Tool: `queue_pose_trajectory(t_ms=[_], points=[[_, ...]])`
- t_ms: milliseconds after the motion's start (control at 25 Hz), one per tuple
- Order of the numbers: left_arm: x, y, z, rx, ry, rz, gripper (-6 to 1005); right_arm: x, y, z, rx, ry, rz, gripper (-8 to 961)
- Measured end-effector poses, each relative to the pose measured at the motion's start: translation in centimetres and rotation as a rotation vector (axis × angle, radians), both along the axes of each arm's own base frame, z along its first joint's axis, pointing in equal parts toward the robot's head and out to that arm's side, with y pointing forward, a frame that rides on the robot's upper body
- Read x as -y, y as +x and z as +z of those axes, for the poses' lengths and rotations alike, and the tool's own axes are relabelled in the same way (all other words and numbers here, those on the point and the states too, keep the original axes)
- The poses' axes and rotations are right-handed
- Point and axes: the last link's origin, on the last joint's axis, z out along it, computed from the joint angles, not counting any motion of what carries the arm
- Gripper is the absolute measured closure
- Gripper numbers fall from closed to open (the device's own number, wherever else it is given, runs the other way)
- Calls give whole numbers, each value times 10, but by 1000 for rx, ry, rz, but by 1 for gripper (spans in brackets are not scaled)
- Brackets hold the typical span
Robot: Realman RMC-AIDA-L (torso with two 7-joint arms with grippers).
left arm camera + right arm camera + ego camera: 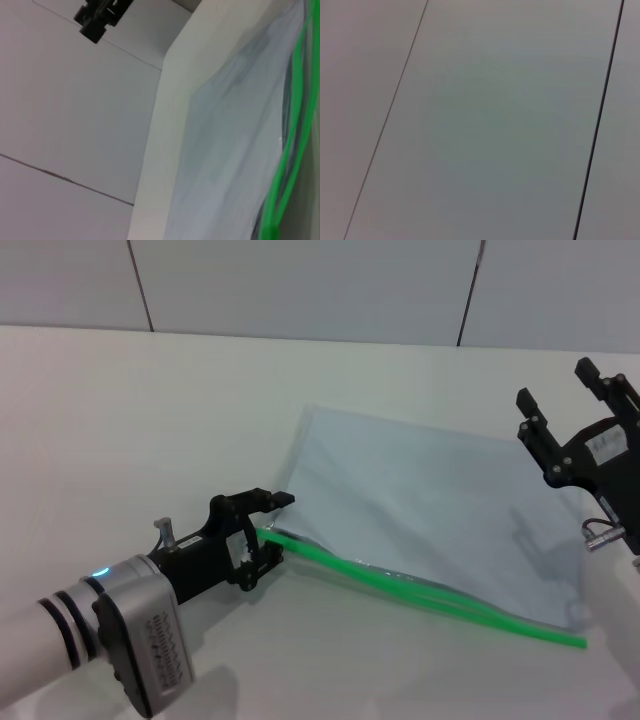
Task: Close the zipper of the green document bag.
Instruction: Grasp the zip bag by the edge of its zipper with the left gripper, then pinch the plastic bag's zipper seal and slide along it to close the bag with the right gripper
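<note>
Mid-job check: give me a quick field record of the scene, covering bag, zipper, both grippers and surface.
bag: green document bag, flat on the white table, see-through bluish
zipper: green strip along the near long edge; two green lines run apart, so it looks open
left gripper: low over the table at the zipper's left end, on or right beside the strip
right gripper: raised above the bag's right end, fingers apart, holding nothing
right wrist view: only wall panels
</note>
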Motion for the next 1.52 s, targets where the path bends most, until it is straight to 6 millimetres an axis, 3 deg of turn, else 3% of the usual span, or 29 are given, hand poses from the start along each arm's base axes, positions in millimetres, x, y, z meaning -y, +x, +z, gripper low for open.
queue_pose_trajectory(t_ms=[200,480,800,1160,1320,1520], points=[[-3,2,1,-14,12,-19,459,0,0,0,1,-1,2,302],[-5,5,0,-14,17,-28,891,0,-1,0,2,-3,5,302],[-5,5,0,-13,19,-31,919,1,-13,-14,40,-71,70,302],[-5,5,1,-14,27,-30,951,14,-53,-64,216,-329,342,302],[-6,9,2,-1,35,-43,951,26,-61,-78,271,-405,436,302],[-7,11,2,-4,46,-56,951,26,-66,-93,357,-458,450,303]])
